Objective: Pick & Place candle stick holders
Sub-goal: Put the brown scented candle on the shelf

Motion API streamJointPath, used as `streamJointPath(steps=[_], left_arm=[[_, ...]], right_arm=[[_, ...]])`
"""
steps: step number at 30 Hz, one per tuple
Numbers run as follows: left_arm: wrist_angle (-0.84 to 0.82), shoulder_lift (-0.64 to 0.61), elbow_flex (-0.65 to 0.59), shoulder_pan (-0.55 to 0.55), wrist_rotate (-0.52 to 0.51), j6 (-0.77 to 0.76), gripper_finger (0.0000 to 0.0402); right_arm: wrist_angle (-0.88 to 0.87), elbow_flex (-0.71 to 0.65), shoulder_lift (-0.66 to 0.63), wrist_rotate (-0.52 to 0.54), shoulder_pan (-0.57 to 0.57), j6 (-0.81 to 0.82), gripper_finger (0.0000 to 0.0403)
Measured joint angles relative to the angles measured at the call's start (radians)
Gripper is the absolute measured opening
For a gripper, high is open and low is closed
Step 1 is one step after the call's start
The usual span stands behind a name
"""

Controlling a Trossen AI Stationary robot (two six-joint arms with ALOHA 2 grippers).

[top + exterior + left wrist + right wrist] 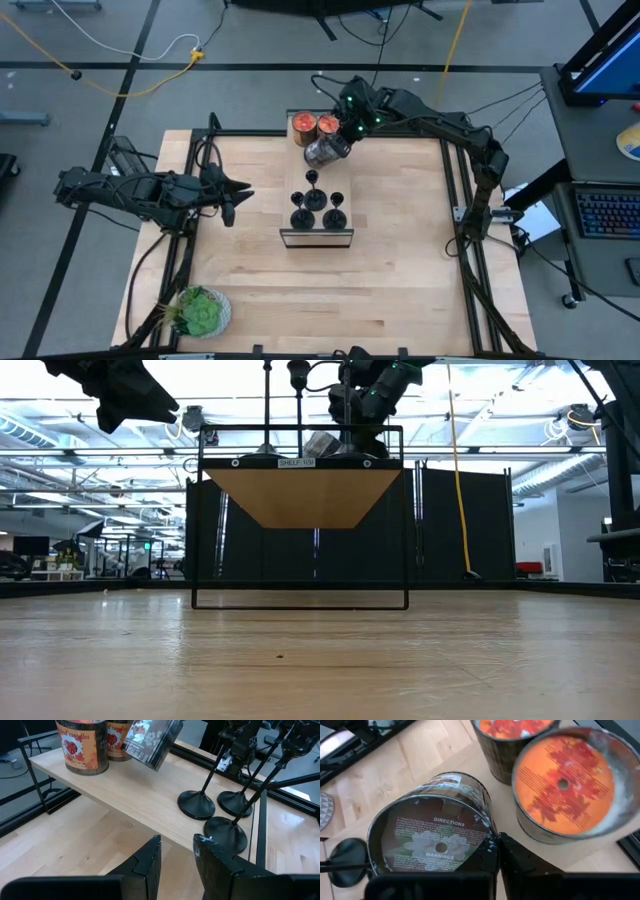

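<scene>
Three black candle stick holders [312, 200] stand on their round bases on the wooden board of a small raised shelf [316, 238] at mid-table; they also show in the left wrist view [197, 804]. My right gripper [338, 140] is at the shelf's far end, shut on a greyish candle jar [325, 151]. My left gripper [232, 198] hangs open and empty left of the shelf, its fingers [150, 860] pointing toward the holders. My right gripper holds the greyish jar at its side wall by the open rim. One finger [520, 862] lies on the outside of the wall; the other is inside the jar's mouth. The jar [150, 740] is tipped, its open top toward the wrist, lifted just clear of the shelf board.
Two candle jars with red-orange contents [303, 124] [328, 124] stand on the shelf's far end beside the held jar. A green plant in a pot [200, 312] sits at the table's near left corner. Black frame rails run along the table's edges.
</scene>
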Motion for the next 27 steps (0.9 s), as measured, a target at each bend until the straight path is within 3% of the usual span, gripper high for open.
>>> streamJointPath(steps=[27], left_arm=[[0.0,0.0,0.0,0.0,0.001,0.0,0.012]], right_arm=[[0.125,-0.034,-0.013,-0.018,0.008,-0.026,0.0027]])
